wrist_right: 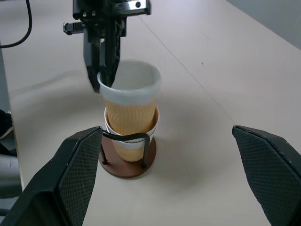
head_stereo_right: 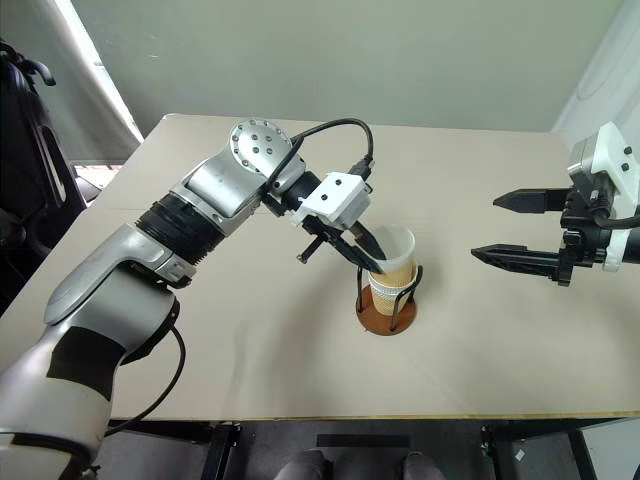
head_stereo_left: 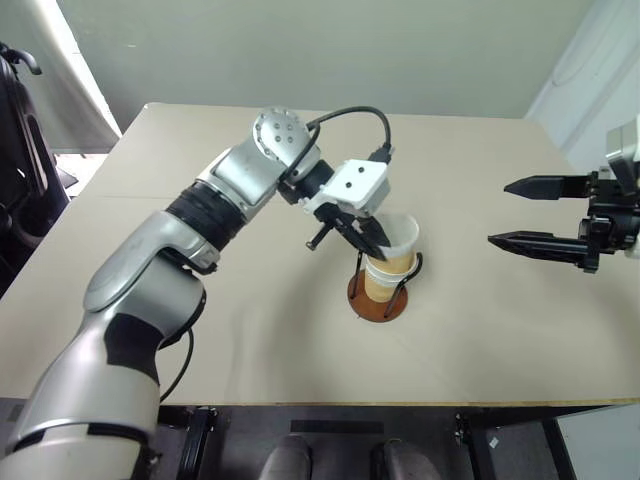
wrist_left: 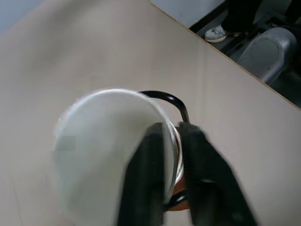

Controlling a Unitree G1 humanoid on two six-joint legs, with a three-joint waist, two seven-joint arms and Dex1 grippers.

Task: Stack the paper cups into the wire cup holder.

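Note:
The wire cup holder [wrist_right: 124, 168], a reddish-brown disc with black wire loops, stands mid-table. Paper cups are nested in it. The top paper cup [wrist_right: 134, 106] rides high and leans a little above the lower cup [wrist_right: 129, 147]. My left gripper [head_stereo_left: 375, 245] reaches down onto the top cup's rim, one finger inside and one outside. In the left wrist view the fingers [wrist_left: 146, 169] stand slightly parted astride the rim, open. My right gripper [head_stereo_right: 495, 228] hovers wide open to the right of the holder, apart from it and holding nothing.
The tan table [head_stereo_left: 500, 330] reaches all round the holder, with its front edge close below. A black chair [head_stereo_left: 20, 140] stands off the table's left side. A black cable [head_stereo_left: 350, 115] loops over my left wrist.

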